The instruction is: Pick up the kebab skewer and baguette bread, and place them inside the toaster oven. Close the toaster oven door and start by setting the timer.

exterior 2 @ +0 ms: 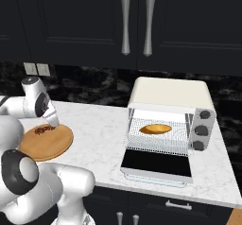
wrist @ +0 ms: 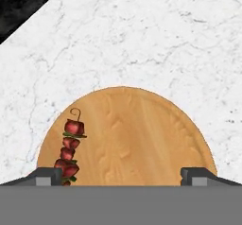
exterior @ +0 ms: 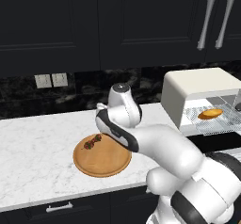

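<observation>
The kebab skewer (wrist: pixel 69 151) lies on the round wooden board (wrist: pixel 137 129), close to the left fingertip (wrist: pixel 49 176). My gripper (wrist: pixel 123 177) hovers over the board's far side, open wide with nothing between its fingers. From the right base, the gripper (exterior 2: pixel 53 123) hangs just above the skewer (exterior 2: pixel 45 130). The baguette bread (exterior 2: pixel 155 129) rests on the wire rack inside the cream toaster oven (exterior 2: pixel 170 92). The toaster oven door (exterior 2: pixel 157 165) lies folded down flat. The left base view shows the skewer (exterior: pixel 92 142), the oven (exterior: pixel 200 84) and the bread (exterior: pixel 210 113).
The board (exterior: pixel 102 159) sits near the front edge of the white marble counter (exterior: pixel 33 148). Three round knobs (exterior 2: pixel 202 130) line the oven's right side. Wall outlets (exterior: pixel 51 80) sit on the dark backsplash. Dark cabinets with silver handles (exterior 2: pixel 137 23) hang overhead.
</observation>
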